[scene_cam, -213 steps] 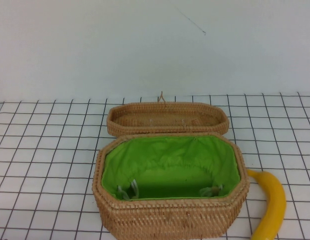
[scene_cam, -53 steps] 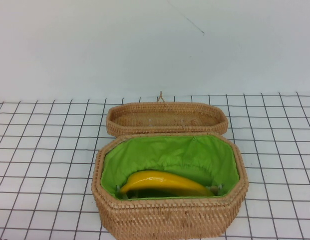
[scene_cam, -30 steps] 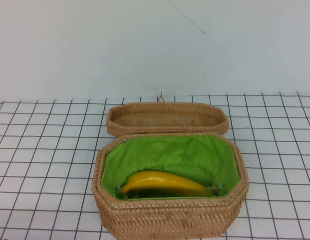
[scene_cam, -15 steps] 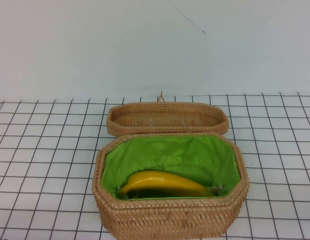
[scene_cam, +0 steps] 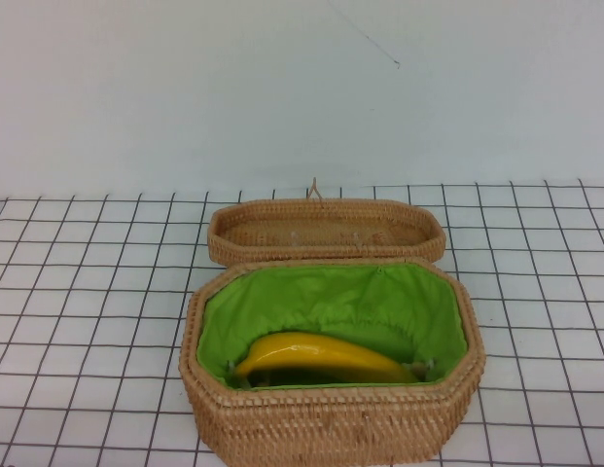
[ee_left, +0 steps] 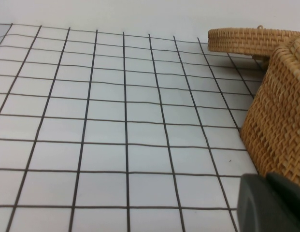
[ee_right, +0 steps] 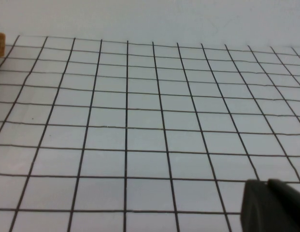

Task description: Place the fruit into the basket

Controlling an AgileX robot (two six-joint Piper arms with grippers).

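The banana (scene_cam: 321, 357) lies inside the green-lined basket (scene_cam: 333, 425) at the near edge of the desk (scene_cam: 88, 292), low along the basket's near wall, in the same spot as half a second ago; seven seconds back it lay on the desk just right of the basket. The lid (scene_cam: 326, 230) rests directly behind the basket, toward the far edge. The left gripper (ee_left: 270, 203) sits near the basket's left side, the right gripper (ee_right: 273, 205) over bare grid; whether either's fingers are released or clenched cannot be told.
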